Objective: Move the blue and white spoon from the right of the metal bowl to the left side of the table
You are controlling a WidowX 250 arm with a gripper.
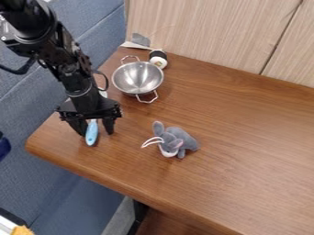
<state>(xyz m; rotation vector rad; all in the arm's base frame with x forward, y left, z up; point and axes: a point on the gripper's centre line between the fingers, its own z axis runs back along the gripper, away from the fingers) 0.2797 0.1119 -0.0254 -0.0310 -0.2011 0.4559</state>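
Hanging over the left part of the surface, the gripper points downward at the end of a black arm that enters from the upper left of the frame. Its jaws stand apart, with the light blue handle of a utensil lying between them. The handle sits closer to the jaw on the left of the frame; a gap shows between it and the other jaw. No firm hold is evident, and whether either side touches the handle cannot be determined. The handle's rounded end is directed toward the bottom of the frame, near the front left edge of the surface; its upper end runs under the gripper and is partly hidden. To the right of the gripper, near the middle of the frame, a grey plush mouse rests on the surface, two pale strands extending from it toward the left. Above the gripper in the frame stands a shiny metal bowl with a wire handle at its top and another at its bottom. Just beside the bowl, at its upper right, lies a black and white container. Pale wood-grain panels border the surface's far side.
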